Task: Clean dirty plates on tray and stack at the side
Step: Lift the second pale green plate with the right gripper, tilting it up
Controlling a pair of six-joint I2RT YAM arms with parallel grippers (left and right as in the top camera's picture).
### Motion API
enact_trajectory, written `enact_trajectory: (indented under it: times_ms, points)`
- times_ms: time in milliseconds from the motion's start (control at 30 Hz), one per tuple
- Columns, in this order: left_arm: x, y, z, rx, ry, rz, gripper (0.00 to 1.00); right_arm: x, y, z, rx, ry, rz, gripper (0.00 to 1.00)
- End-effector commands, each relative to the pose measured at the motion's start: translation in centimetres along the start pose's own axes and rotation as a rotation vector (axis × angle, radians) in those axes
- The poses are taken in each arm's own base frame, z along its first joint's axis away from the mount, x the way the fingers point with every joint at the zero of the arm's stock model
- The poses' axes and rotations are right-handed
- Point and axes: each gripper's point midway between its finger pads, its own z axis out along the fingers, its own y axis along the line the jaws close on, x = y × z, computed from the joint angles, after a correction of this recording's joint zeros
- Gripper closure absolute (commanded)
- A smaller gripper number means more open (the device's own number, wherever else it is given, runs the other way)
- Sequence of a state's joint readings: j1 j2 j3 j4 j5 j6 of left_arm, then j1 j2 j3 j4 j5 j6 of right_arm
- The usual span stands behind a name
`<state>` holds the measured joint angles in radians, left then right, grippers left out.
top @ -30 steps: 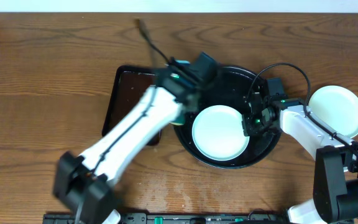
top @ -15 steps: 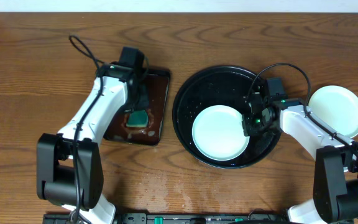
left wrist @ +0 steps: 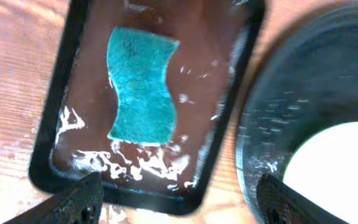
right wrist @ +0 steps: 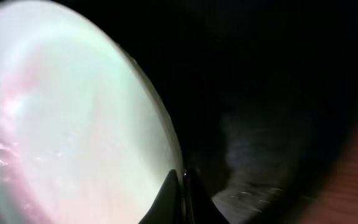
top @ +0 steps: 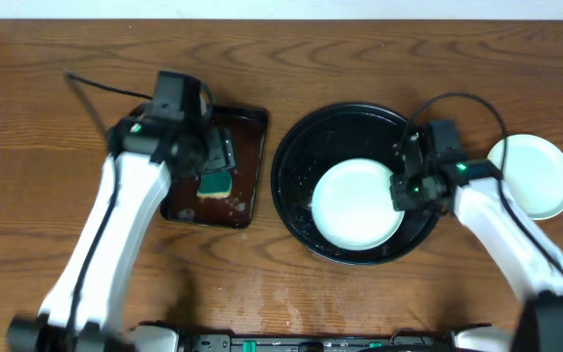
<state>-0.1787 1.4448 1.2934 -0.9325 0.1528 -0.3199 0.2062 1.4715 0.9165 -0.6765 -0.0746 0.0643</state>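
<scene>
Right jaws: pinched on right rim of plate [top: 357,203], plate held up leftward above tray [top: 296,147] | Left jaws: spread wide above sponge [left wrist: 140,84], well apart | Nearer side: right.

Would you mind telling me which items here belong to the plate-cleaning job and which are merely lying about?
Job: smeared plate, black tray, side plate, teal sponge, brown sponge tray.
Lying about: just the wooden table.

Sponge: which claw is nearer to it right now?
Left. The left claw hangs open over the brown tray, close by the sponge. The right claw is far off, at the plate rim above the black tray.
</scene>
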Motion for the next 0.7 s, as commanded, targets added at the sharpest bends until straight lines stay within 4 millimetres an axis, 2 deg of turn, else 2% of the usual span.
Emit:
enact_trajectory:
  times_ms: [0, 167, 333, 433, 467, 667]
  points:
    - [-0.7, -1.0, -3.9, 0.061, -0.101, 0.017, 0.20, -3.3, -1.1, -5.0, 0.191, -0.197, -0.042, 0.99]
    - [-0.7, -1.3, -6.6, 0.092, -0.178, 0.026, 0.19, -5.1, -1.3, -10.4, 0.389, -0.394, -0.098, 0.99]
    - [-0.7, -1.4, -7.3, 0.100, -0.197, 0.028, 0.18, -6.1, -0.1, -14.2, 0.517, -0.535, -0.180, 0.99]
    - [-0.7, -1.4, -7.1, 0.098, -0.193, 0.027, 0.16, -6.5, 0.8, -15.6, 0.596, -0.586, -0.237, 0.99]
    - [-0.7, -1.4, -7.1, 0.098, -0.193, 0.027, 0.13, -6.6, 1.2, -16.0, 0.619, -0.597, -0.262, 0.99]
    - [-0.7, -1.4, -7.1, 0.098, -0.192, 0.027, 0.13, -6.8, 4.1, -17.9, 0.717, -0.661, -0.418, 0.99]
